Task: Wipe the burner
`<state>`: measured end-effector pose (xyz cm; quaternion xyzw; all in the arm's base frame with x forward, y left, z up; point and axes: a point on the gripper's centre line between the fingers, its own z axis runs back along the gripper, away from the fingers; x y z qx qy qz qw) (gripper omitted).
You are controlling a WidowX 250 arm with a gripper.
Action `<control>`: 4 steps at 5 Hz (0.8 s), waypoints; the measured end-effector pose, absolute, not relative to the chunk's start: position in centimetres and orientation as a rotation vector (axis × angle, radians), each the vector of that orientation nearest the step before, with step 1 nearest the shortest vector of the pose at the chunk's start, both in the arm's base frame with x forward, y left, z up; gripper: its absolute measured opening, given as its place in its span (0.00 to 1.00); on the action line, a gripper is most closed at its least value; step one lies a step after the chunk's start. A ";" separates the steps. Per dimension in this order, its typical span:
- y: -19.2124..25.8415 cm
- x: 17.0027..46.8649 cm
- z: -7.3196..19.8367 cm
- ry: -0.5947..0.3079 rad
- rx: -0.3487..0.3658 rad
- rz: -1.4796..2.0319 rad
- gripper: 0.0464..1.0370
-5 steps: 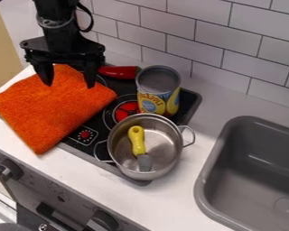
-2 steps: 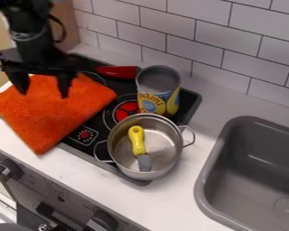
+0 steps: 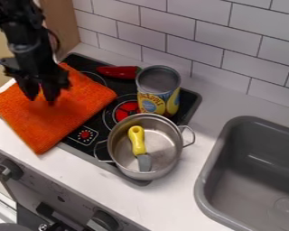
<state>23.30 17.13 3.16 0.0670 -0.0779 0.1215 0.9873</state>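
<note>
Steel forms the pot (image 3: 167, 145), the nearest large thing on the black stovetop (image 3: 189, 106), with a yellow-handled tool (image 3: 137, 140) leaning inside it. Just beyond the pot is the red-centred burner (image 3: 126, 109). The wiping looks barely begun, if at all: the ring isn't under the cloth (image 3: 56, 119), which lies left of the pot. I'd judge that getting hold of it, drawing it towards the burner and rubbing are all left to do. The pot and the can (image 3: 159, 99) right behind it crowd that spot, so a wide sweep could knock either.

The cloth is bright orange, nubbly like towelling, and spread nearly flat, its near edge lying over the worktop (image 3: 171, 203) and its far part over the stovetop. Farther back to the pot's left, the gripper (image 3: 42, 99) hangs low at the cloth, fingers a little apart, with orange showing between them. Beyond the pot and can lies a red pepper (image 3: 117, 71).
</note>
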 end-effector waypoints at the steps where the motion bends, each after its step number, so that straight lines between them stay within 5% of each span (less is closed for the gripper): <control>1: 17.3 23.4 2.0 -0.147 0.092 0.156 0.12; 2: 17.3 23.5 1.3 -0.123 0.078 0.125 0.01; 4: 16.8 24.9 1.3 -0.136 0.068 0.173 0.01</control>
